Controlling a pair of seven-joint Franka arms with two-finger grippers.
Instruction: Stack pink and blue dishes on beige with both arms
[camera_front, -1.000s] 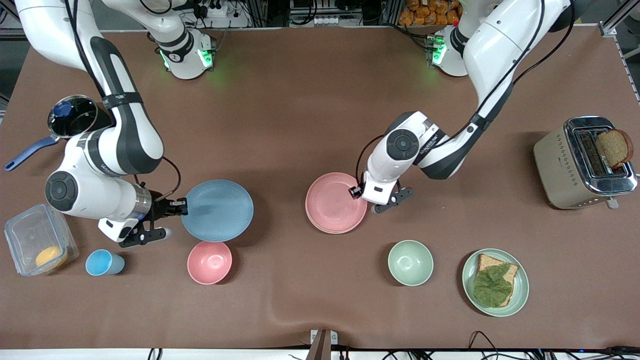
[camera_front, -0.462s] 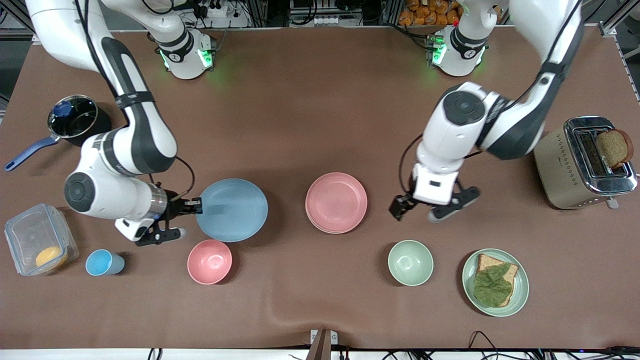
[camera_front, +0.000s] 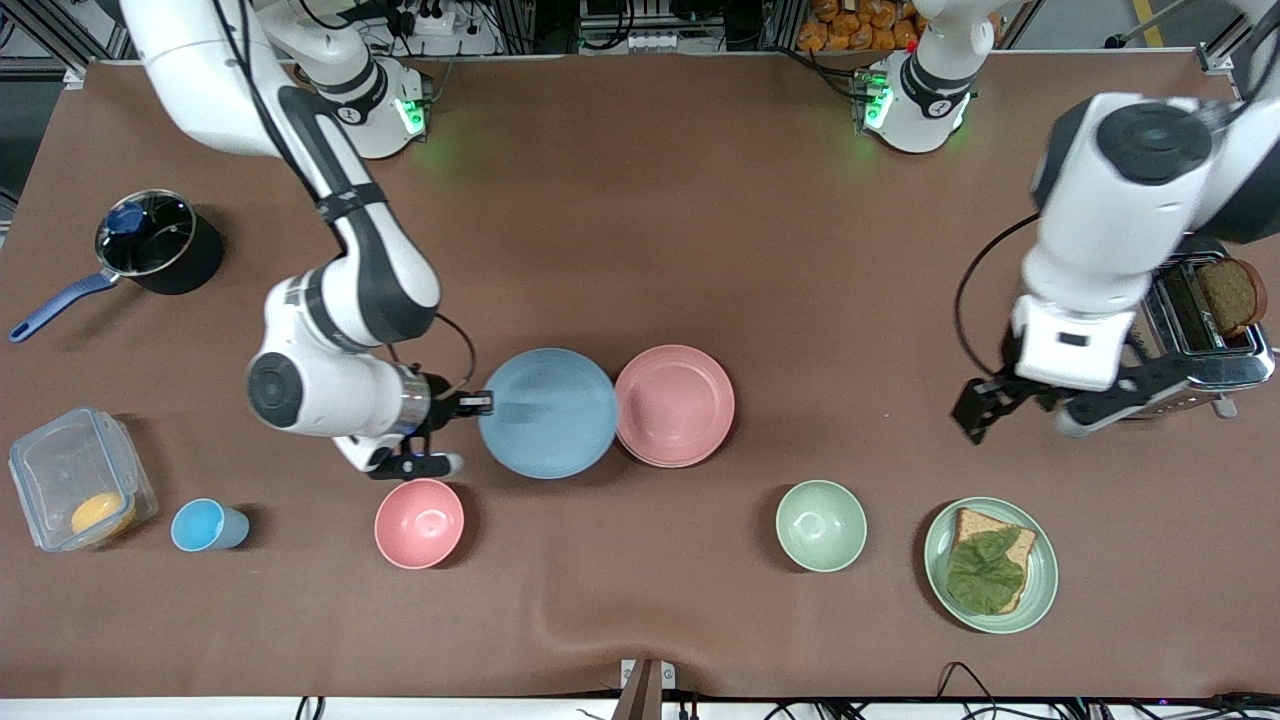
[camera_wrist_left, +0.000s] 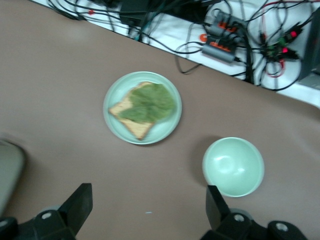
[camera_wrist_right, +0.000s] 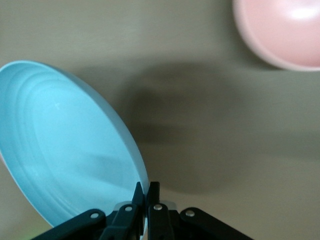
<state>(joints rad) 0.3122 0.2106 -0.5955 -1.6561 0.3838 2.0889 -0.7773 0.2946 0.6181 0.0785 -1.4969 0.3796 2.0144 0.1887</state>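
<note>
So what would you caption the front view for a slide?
Right tool carries the blue plate by its rim beside the pink plate; left tool open above the table.

The right arm's dark two-finger gripper (camera_wrist_right: 145, 192) had its fingers pinched tight on the rim of the flat round light blue matte plate (camera_wrist_right: 60, 145). The plate was up off the brown tabletop (camera_wrist_right: 225, 130), throwing a soft dark shadow onto it. A piece of a round pink bowl (camera_wrist_right: 280, 30) sat on the table, well apart from the plate.
</note>
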